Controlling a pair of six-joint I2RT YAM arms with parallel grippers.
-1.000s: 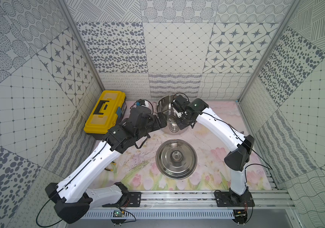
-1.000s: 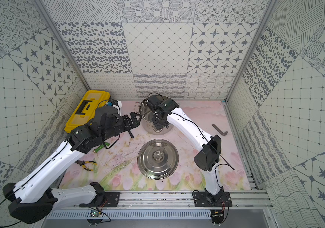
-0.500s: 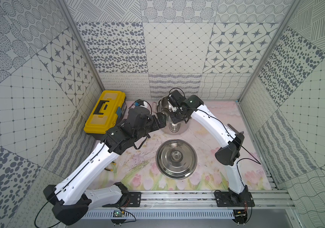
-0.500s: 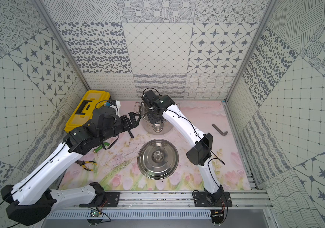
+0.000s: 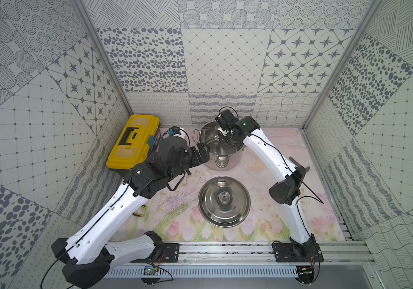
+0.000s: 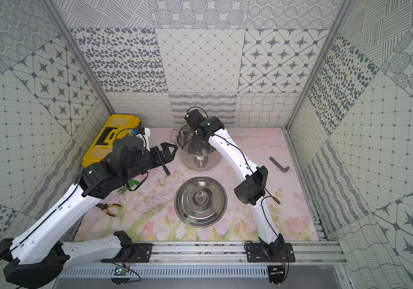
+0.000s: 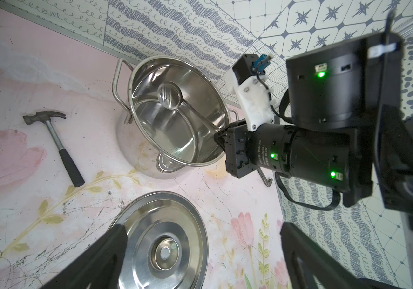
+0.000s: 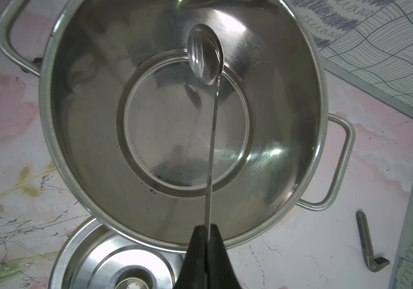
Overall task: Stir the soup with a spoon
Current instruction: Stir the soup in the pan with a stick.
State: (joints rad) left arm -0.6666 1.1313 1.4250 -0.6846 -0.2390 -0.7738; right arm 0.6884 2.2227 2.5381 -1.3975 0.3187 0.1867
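- The right gripper (image 8: 207, 227) is clamped on the upper end of the handle of the all-steel ladle with a small round bowl (image 8: 204, 56).
- The handle slants down across the mouth of the large shiny steel stockpot with two loop handles (image 8: 87, 130). The ladle's bowl sits inside the pot near its wall, and whether it touches the steel I cannot tell.
- No liquid shows; the pot floor looks bare and dry.
- The flat round steel lid with a knob (image 5: 224, 201) lies on the mat just in front of the pot, so uncovering is done.
- The left gripper (image 7: 201, 229) hangs spread wide and empty beside the pot, over the lid.
- The small black-handled hammer (image 7: 57, 142) lies untouched, apart from the pot.
- Judgement: pick-up and insertion are done and stirring is in hand. What is left is circling the ladle round the pot.
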